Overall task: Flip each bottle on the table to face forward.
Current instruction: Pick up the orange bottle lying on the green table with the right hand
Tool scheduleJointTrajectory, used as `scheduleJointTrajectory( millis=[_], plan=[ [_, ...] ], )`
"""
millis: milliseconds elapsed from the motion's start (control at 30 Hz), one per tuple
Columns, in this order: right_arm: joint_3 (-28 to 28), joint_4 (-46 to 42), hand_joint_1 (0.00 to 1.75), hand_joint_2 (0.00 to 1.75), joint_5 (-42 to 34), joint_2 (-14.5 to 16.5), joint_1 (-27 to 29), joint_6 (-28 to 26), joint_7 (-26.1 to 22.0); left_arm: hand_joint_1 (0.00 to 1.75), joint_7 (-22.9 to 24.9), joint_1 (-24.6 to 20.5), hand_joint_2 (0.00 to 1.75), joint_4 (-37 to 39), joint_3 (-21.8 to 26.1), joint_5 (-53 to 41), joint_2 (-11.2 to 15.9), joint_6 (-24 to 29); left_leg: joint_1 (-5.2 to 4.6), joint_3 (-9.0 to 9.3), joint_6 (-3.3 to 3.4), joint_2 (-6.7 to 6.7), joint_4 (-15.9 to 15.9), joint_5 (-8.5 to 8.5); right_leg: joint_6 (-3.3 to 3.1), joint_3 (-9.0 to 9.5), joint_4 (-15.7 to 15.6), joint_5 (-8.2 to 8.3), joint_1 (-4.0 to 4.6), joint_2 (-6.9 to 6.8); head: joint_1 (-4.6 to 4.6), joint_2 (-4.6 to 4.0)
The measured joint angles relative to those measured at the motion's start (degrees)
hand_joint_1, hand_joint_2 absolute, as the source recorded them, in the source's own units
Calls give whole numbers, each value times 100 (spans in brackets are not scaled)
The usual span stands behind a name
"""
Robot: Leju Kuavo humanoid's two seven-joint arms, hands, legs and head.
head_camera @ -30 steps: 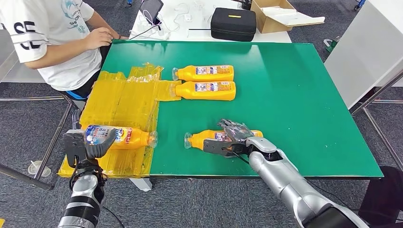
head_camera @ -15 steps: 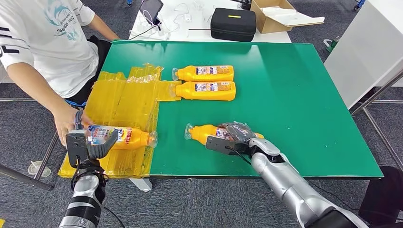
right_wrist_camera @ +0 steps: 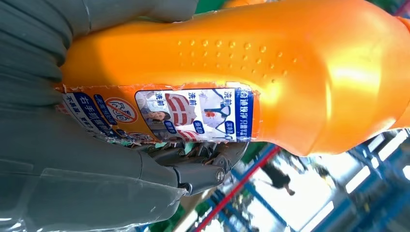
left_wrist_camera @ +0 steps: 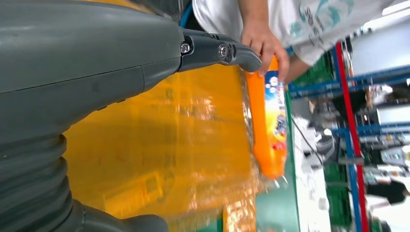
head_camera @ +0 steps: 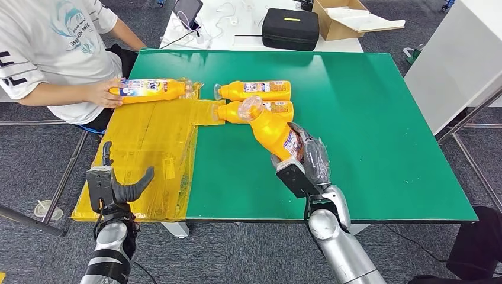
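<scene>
Right hand (head_camera: pixel 303 164) grips tilted bottle (head_camera: pixel 271 128); fingers hidden behind it

Our silver jointed arms, grey ribbed wrist covers, dark-fingered left hand (head_camera: pixel 116 184) with screws, right hand (head_camera: pixel 306 167) wrapped in clear plastic film

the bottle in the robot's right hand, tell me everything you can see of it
The bottle is glossy orange plastic with a clear cap end and a blue, white and red printed label partly torn at its edge; small raised dots mark its body in the right wrist view. The right hand grips its base end, holding it lifted and tilted above the green table, cap pointing up and away toward the two bottles lying there.
</scene>
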Motion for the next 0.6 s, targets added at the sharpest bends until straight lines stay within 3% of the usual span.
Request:
scheduleJointTrajectory(
  millis=[133,300,367,500,600],
  plan=[
    [-293,-222,175,175,282,212,198,-654,-370,0,232,36,175,-51,-27,311,-123,-917,0,0,0,-2,0,0,0,0,0,0,0,0,-1,-1],
    [-527,-254,175,175,479,416,379,-1077,-1066,0,1049,183,175,-324,-353,1730,-209,-3224,1,-3,-2,0,0,-2,0,-1,0,0,1,0,-1,0],
    [-560,-108,175,175,463,507,405,-1117,-1409,0,1217,227,175,-446,-577,2209,-209,-3853,1,-3,-3,0,-1,-4,0,-2,0,0,1,1,-1,1],
    [-554,395,175,175,492,753,408,-1285,-1921,0,1464,259,175,-576,-1018,2844,-203,-4514,3,-2,-5,0,-1,-5,-1,-1,0,-1,4,1,-1,-1],
    [-507,763,175,175,539,933,397,-1376,-2063,0,1522,270,175,-604,-1315,3032,-197,-4634,4,-2,-5,0,-2,-4,-1,-1,1,-1,6,1,-1,-1]
  ],
)
